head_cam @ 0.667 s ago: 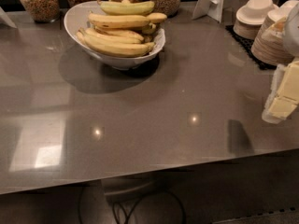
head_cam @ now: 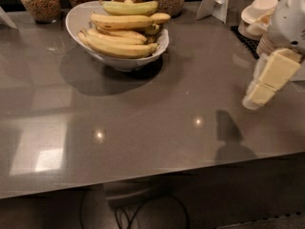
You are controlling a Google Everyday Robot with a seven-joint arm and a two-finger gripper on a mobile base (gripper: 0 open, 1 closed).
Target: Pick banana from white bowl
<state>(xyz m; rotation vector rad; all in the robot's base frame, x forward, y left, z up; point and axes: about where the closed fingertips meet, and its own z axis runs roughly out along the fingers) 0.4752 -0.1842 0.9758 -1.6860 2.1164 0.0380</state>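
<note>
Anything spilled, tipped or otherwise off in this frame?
Nothing stands out. The bananas lie piled inside the white bowl, which sits upright on the counter, with the jars standing behind it. The gripper hangs over the counter's right side, well clear of the bowl.

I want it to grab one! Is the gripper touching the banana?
Apart. Camera view shows the gripper at right, countertop lying between it and the banana in the white bowl.
</note>
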